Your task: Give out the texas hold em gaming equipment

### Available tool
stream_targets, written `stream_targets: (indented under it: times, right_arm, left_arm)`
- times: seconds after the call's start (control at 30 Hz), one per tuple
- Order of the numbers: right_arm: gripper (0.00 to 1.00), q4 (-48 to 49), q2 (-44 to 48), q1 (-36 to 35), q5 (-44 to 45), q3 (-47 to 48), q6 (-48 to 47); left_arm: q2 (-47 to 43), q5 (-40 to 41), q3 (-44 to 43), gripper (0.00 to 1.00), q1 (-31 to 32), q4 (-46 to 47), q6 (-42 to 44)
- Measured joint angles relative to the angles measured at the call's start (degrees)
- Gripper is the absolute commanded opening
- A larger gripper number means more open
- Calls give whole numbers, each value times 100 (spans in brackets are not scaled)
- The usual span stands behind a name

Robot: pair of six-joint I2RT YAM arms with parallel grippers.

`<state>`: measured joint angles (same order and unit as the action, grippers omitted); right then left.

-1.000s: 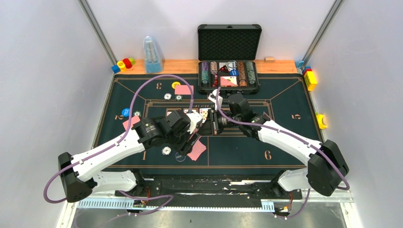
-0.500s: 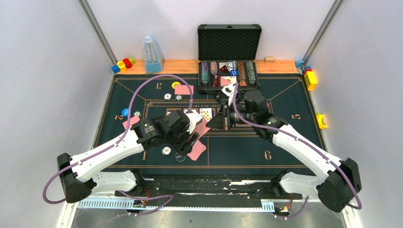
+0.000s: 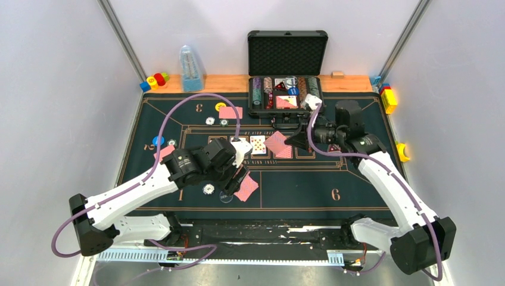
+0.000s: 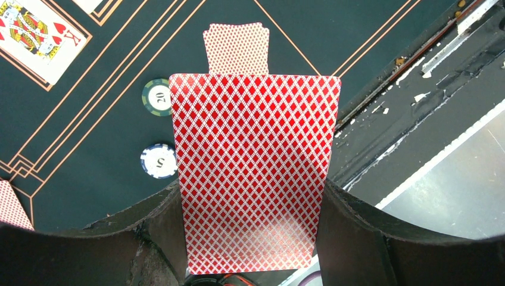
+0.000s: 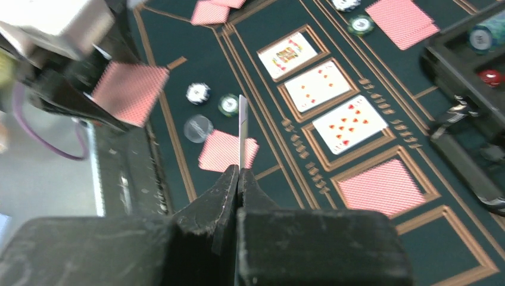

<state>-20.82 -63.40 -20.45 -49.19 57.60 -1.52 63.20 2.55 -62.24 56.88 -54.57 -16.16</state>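
My left gripper (image 4: 253, 199) (image 3: 238, 174) is shut on a deck of red-backed playing cards (image 4: 255, 167), held above the mat near seat 1. Below it lie face-down cards (image 4: 236, 46), a green chip (image 4: 156, 96) and a white chip (image 4: 159, 161). My right gripper (image 5: 239, 170) (image 3: 296, 141) is shut on a single card (image 5: 242, 128) (image 3: 277, 143), seen edge-on, over the centre boxes. Three face-up cards (image 5: 318, 85) and one face-down card (image 5: 387, 186) lie in four of the five boxes. A clear dealer disc (image 3: 225, 195) lies by seat 1.
The open black chip case (image 3: 287, 53) stands at the mat's far edge. Seat 3 has a yellow disc (image 3: 220, 106) and a card (image 3: 230, 112); seat 2 has a blue disc (image 3: 157, 140). A blue bottle-like object (image 3: 190, 68) and toy blocks (image 3: 155, 80) (image 3: 389, 98) line the edges.
My right gripper closed on one card at the left gripper's deck, then carried it right and back toward the case. The left arm has hardly moved.
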Motion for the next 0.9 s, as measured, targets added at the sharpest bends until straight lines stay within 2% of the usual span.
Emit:
stream_targets:
  times: [0.13, 0.23, 0.43, 0.5, 0.7, 0.9]
  right_arm:
    - [0, -1113, -352, 243, 92, 358, -2057]
    - [0, -2234, -1054, 518, 127, 973, -3423]
    - [0, -3821, -2490, 1353, 177, 2170, -5302]
    - [0, -4546, -3189, 1499, 251, 2848, -5866]
    - [0, -5888, -4568, 1648, 396, 3875, -6881]
    - [0, -6384, -5348, 1810, 680, 4153, -7235]
  left_arm:
    - [0, -35, 0, 0, 2, 0, 0]
    - [0, -57, 0, 0, 2, 0, 0]
    - [-4, -55, 0, 0, 2, -2, -2]
    - [-13, -46, 0, 0, 0, -2, -4]
    - [-59, 35, 0, 0, 2, -2, -17]
    - [-48, 114, 0, 0, 2, -2, -15]
